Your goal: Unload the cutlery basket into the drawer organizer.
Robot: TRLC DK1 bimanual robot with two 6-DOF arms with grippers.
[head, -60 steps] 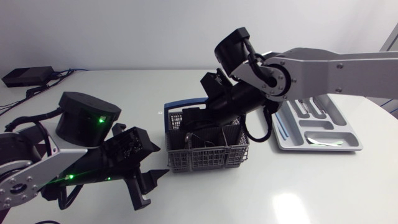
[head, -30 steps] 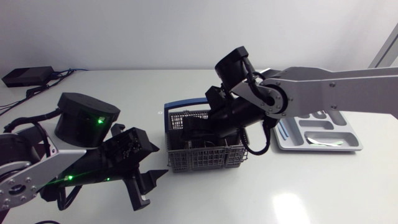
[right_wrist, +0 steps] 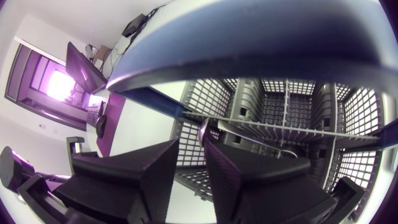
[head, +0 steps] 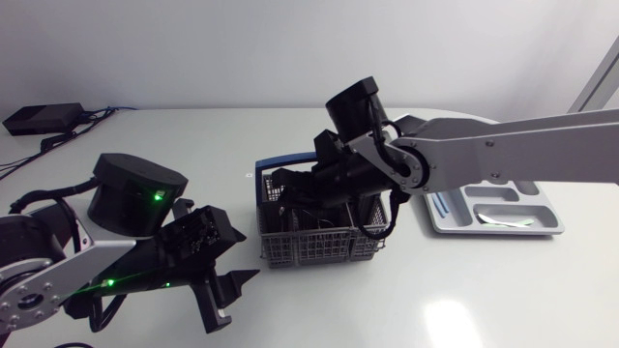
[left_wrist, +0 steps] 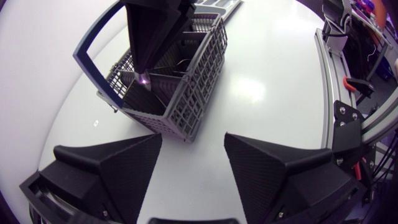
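Note:
The grey cutlery basket (head: 324, 244) with a blue handle stands mid-table. My right arm comes in from the right, and its gripper (head: 290, 193) is sunk into the basket's left compartments. In the right wrist view that gripper (right_wrist: 193, 144) is open by a narrow gap inside the basket (right_wrist: 298, 106). The tip of a thin metal cutlery handle (right_wrist: 204, 132) stands in the gap, close to one finger. My left gripper (head: 235, 300) hangs open and empty above the table in front of the basket's left corner (left_wrist: 193, 87). The drawer organizer (head: 544, 211) lies to the right.
A shiny piece of cutlery (head: 503, 221) lies in the organizer's front compartment. A black box with cables (head: 39, 118) sits at the table's far back left. My left arm's bulky black joint (head: 135, 186) stands left of the basket.
My right arm has lowered and shifted left, taking its gripper from above the basket's rim down into the basket. The left arm has barely moved.

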